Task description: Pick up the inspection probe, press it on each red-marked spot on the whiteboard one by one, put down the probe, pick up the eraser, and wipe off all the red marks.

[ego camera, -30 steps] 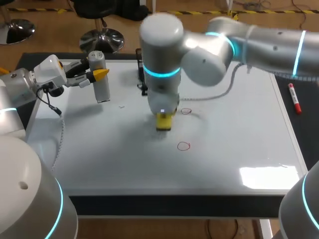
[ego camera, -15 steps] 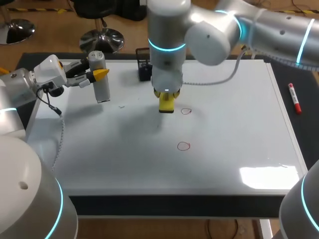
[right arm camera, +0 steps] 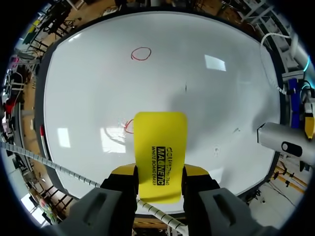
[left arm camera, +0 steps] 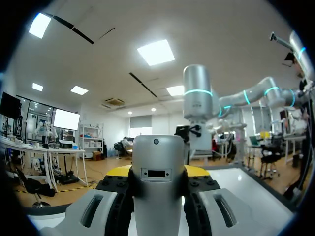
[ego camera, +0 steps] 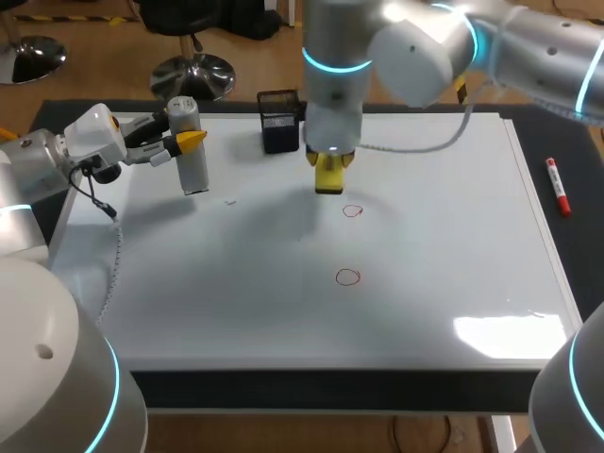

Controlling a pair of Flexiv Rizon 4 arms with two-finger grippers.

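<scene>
My right gripper (right arm camera: 160, 172) is clamped on the flat yellow whiteboard eraser (right arm camera: 161, 157), one finger on each long side. Only the right wrist view shows that. In the head view the wrist hides the grip and only a yellow end sticks out below it.

The eraser sits over the far half of the white whiteboard (ego camera: 453, 236), just beyond the first red circle (ego camera: 352, 211). From the wrist that circle is half hidden behind the eraser's edge. The second red circle (ego camera: 348, 276) is well ahead, in the open. Neither view shows whether the eraser touches the board.

My left gripper (ego camera: 184, 143) is closed on the grey cylindrical inspection probe (ego camera: 189, 146), upright at the board's left far corner. The left wrist view shows fingers on both sides of the probe and some board surface but no marks. The head view shows where the probe stands.

Head view only: a small black box (ego camera: 280, 121) at the far edge beside my right wrist, and a red marker pen (ego camera: 558, 186) lying off the board's right side.
</scene>
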